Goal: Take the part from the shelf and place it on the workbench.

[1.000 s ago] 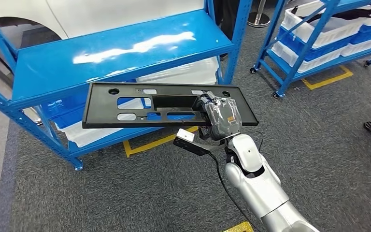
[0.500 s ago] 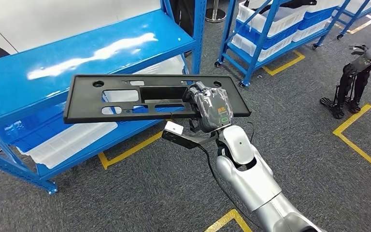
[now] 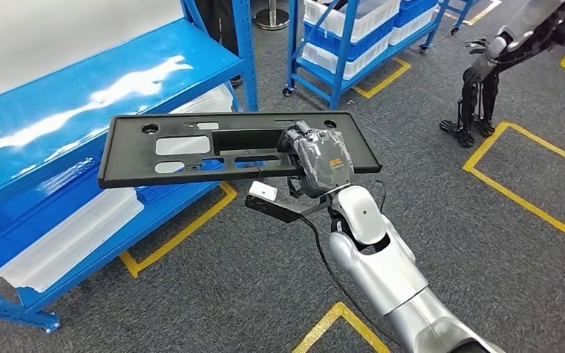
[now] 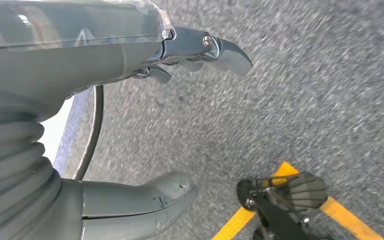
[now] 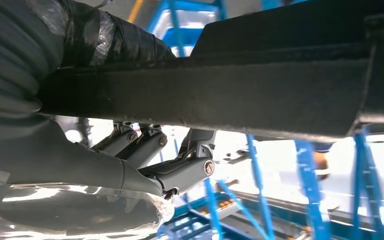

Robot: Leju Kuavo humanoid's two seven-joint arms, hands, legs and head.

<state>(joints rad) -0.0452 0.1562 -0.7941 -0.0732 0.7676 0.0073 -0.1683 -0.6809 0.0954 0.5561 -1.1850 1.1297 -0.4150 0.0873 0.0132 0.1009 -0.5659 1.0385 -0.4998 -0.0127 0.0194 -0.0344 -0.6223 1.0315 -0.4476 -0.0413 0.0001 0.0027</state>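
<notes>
The part [image 3: 221, 149] is a long flat black plastic panel with cut-out windows and round holes. My right hand [image 3: 322, 163] grips it near its right end and holds it level in the air, off the blue shelf [image 3: 81, 81]. In the right wrist view the panel's dark edge [image 5: 220, 95] runs across the picture with my fingers [image 5: 180, 172] curled around it. My left hand [image 4: 130, 120] hangs over grey carpet with thumb and fingers apart and nothing between them.
A blue rack [image 3: 353, 44] with white bins stands behind to the right. White bins [image 3: 59, 243] lie on the lower level of the near shelf. Another robot [image 3: 500, 66] stands at the far right. Yellow floor tape [image 3: 530, 191] marks squares on the grey carpet.
The whole view has swung to the right: the shelf slid left and another robot came into sight. The panel stays in my right hand in much the same pose.
</notes>
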